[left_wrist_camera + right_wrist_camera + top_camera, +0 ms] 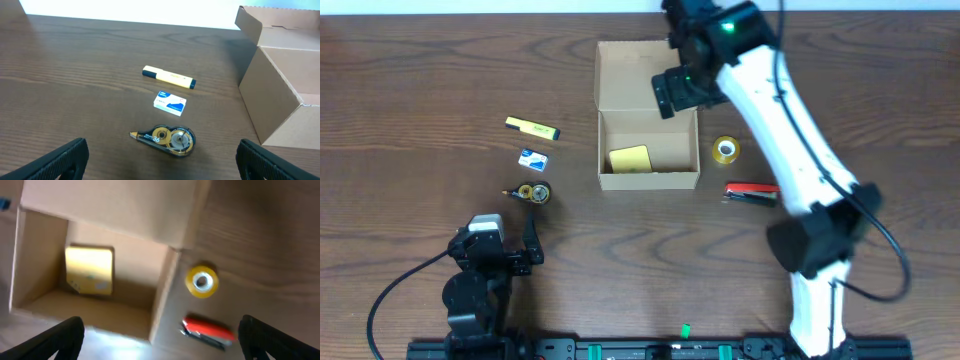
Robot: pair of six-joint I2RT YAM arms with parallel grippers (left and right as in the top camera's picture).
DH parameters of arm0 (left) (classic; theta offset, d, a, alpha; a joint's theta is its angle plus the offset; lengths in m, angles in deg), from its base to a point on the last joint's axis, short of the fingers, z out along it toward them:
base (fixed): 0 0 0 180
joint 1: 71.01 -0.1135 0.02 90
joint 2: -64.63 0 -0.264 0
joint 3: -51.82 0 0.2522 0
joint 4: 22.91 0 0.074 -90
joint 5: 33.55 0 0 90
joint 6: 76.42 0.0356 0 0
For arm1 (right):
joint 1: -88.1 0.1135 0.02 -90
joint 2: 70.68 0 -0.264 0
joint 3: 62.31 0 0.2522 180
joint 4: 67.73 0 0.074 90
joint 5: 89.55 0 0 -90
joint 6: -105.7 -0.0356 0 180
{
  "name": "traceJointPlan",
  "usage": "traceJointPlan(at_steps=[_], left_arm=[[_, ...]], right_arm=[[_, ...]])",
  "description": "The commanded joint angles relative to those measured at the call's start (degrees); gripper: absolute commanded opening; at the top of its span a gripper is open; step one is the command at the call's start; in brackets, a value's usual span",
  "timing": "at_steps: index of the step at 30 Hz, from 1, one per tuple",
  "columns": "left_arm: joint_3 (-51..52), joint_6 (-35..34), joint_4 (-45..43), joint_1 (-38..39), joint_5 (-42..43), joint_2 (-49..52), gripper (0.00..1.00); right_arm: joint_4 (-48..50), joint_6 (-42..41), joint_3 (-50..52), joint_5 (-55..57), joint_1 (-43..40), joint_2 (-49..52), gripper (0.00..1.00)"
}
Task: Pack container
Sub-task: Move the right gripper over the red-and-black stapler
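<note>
Plain tan rectangular cardboard box (650, 180) sits mid-table with its top open and its flap lid folded back on the far side, and a small yellow square pad (629, 158) lies on its floor. Readable writing: only "36" on the yellow-and-black correction tape roller (167, 139) - other print is too small. Left gripper (161, 162) is spread wide and empty, low over the table near the roller - right gripper (160, 342) is spread wide and empty above the box.

The container (650, 181) is set beneath the right gripper (682, 88), a pad (629, 159) lying inside it (toward the near wall). A tape roll (725, 149) and a stapler (751, 192) are placed outside, to that gripper's right. Ahead of the left gripper (507, 243), a correction roller (532, 191), a packet (533, 157) and a marker (532, 127) are ranged in file.
</note>
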Motion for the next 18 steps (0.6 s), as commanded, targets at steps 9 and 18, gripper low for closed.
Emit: traceJointPlan(at_steps=[9, 18], left_arm=[[1.27, -0.35, 0.35, 0.24, -0.63, -0.33, 0.95], [1.27, -0.35, 0.35, 0.24, -0.63, -0.33, 0.95]], right_arm=[[11.34, 17.03, 33.35, 1.07, -3.3, -23.71, 0.99], [15.93, 29.33, 53.24, -1.25, -3.58, -30.27, 0.98]])
